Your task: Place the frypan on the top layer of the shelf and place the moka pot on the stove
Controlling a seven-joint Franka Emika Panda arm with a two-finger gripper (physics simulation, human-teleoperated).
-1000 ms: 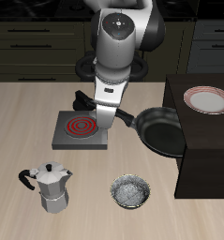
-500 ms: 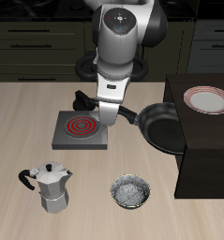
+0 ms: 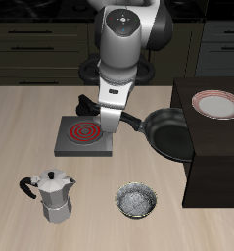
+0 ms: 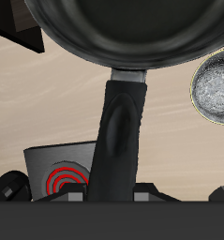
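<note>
The black frypan [image 3: 169, 135] hangs tilted in the air between the stove and the dark shelf [image 3: 218, 162], its rim close to the shelf's side. My gripper [image 3: 121, 120] is shut on the frypan's long handle [image 4: 121, 122], with the pan body [image 4: 123, 28] filling the wrist view ahead of it. A corner of the shelf [image 4: 12, 26] shows beside the pan. The grey stove [image 3: 85, 137] with its red coil [image 4: 63, 178] lies just under my wrist. The silver moka pot [image 3: 54, 194] stands near the table's front edge, apart from the stove.
A pink-rimmed plate [image 3: 216, 103] lies on the shelf's top. A small speckled silvery bowl [image 3: 137, 201] [image 4: 216, 84] sits on the table near the front edge, between the moka pot and the shelf. Dark cabinets stand behind the table.
The frypan has risen slightly and shifted a little toward the shelf in my grip. Over the last half second it has barely moved.
</note>
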